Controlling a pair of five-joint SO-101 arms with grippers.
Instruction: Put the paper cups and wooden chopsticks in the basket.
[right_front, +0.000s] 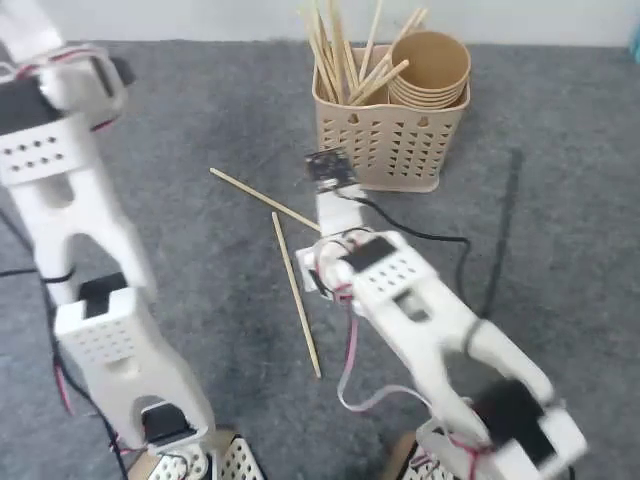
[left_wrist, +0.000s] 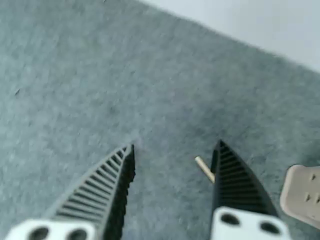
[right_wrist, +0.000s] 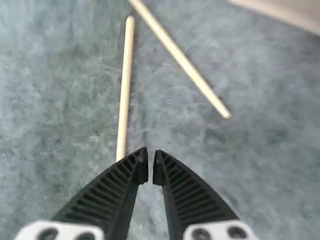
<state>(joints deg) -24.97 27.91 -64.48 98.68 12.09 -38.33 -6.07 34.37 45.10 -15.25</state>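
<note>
Jaws of the right end effector (right_wrist: 150, 151) are seen drawn almost together, only a thin slit being left between the tips, and nothing is held. Just beyond those tips a pale, round wooden chopstick (right_wrist: 125, 85) is laid lengthwise on the grey, felt-like desk (right_wrist: 55, 100). A second loose chopstick (right_wrist: 180, 57) is laid at a slant beside its far end; whether the two touch cannot be told. The left end effector (left_wrist: 175, 146) is held partly open and empty above the desk, with a chopstick tip (left_wrist: 204, 169) showing just beside one finger; which stick it belongs to cannot be told. Farther off, toward the far side of the desk, a beige perforated plastic basket (right_front: 385, 150) is stood upright, and in it a nested stack of brown paper cups (right_front: 432, 65) and a bundle of wooden chopsticks (right_front: 340, 50) are already lodged. The task is judged to be nearly finished: the cups appear done, and the two loose chopsticks are left to be lifted in. No brand, label or writing can be read on the basket or the cups.
</note>
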